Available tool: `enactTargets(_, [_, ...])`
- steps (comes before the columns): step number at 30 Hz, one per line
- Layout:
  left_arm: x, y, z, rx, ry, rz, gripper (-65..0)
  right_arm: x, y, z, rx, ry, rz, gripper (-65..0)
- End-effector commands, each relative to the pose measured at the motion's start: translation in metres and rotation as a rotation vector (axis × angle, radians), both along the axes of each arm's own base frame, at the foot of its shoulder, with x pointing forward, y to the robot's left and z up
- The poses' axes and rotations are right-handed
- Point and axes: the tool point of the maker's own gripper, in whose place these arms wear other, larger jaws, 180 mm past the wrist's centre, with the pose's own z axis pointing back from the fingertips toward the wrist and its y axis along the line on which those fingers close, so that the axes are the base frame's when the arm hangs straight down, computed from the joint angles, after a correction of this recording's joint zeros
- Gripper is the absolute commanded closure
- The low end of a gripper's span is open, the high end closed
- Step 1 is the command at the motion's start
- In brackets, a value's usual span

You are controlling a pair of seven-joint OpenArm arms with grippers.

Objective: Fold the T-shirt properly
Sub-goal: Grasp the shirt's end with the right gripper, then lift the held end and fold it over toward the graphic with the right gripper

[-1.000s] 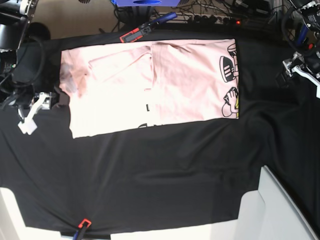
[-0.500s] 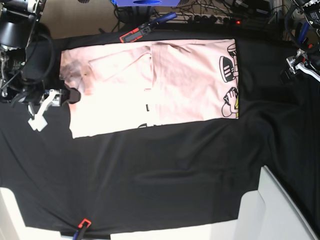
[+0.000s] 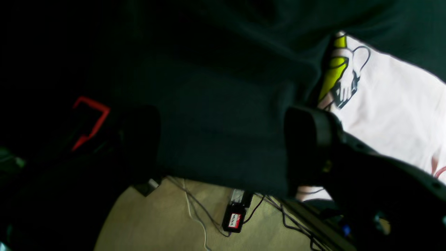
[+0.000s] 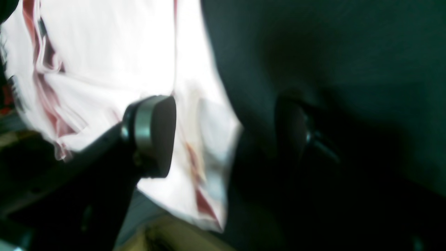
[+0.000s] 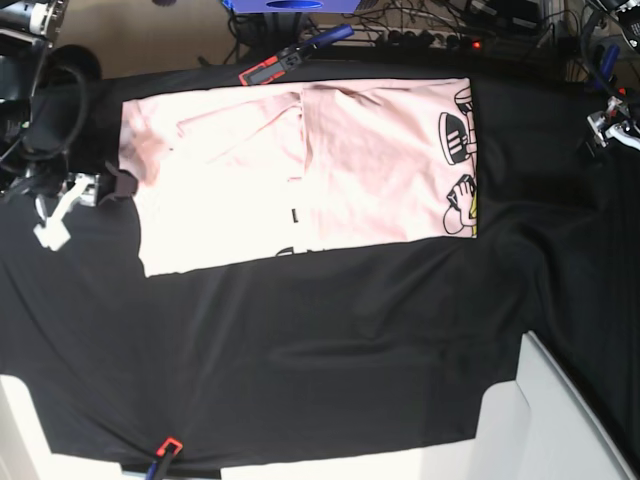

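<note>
The pale pink T-shirt lies partly folded on the black table cloth, with a strip of cartoon print showing along its right edge. At the shirt's left edge my right gripper is open. In the right wrist view this gripper has one finger over the pink T-shirt and the other over black cloth, holding nothing. My left gripper is at the far right, apart from the shirt. In the left wrist view it is open over black cloth, with the T-shirt's print beside it.
A red and black clamp grips the cloth's back edge, and another clamp grips the front edge. White panels stand at the front right. Cables and a power strip lie behind the table. Floor with cables shows past the table edge.
My right gripper reached right onto the shirt's left edge, then drew back slightly left. The left gripper drifted toward the far right corner. The shirt has not moved.
</note>
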Motion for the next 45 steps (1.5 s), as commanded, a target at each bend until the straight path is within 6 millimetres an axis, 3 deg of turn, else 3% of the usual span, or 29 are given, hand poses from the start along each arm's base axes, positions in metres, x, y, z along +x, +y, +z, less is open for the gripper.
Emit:
enactTargets(1, [0.008, 0.008, 0.015, 0.031, -0.044, -0.008, -55.1, 0.009, -0.009, 0.006, -0.023, -0.015, 0.002, -42.5])
enactTargets(12, [0.008, 0.008, 0.015, 0.034, -0.042, -0.008, -55.1, 0.001, 0.082, -0.009, 0.077, 0.001, 0.163, -42.1])
enactTargets(18, [0.007, 0.008, 0.015, 0.034, -0.04, -0.008, -55.1, 0.003, 0.093, -0.009, 0.095, -0.013, 0.167, -41.6])
enactTargets(21, [0.007, 0.008, 0.015, 0.034, -0.04, -0.008, -55.1, 0.003, 0.093, -0.01, 0.098, -0.013, 0.161, -31.8])
enactTargets(25, [0.007, 0.008, 0.015, 0.033, -0.04, -0.008, -55.1, 0.004, 0.093, -0.01, 0.096, -0.013, 0.161, -4.4])
enactTargets(26, [0.007, 0.008, 0.015, 0.033, -0.04, -0.008, -55.1, 0.004, 0.093, -0.01, 0.093, -0.013, 0.164, 0.0])
enactTargets(29, [0.007, 0.008, 0.015, 0.033, -0.04, -0.008, -55.1, 0.005, 0.09, -0.009, 0.087, -0.018, 0.166, -0.3])
enactTargets(35, [0.007, 0.008, 0.015, 0.033, -0.04, -0.008, -55.1, 0.019, 0.048, -0.001, 0.013, -0.057, 0.13, 0.0])
enactTargets(45, [0.008, 0.008, 0.015, 0.033, -0.041, -0.011, -55.1, 0.043, -0.056, 0.034, -0.198, -0.1, 0.111, 0.0])
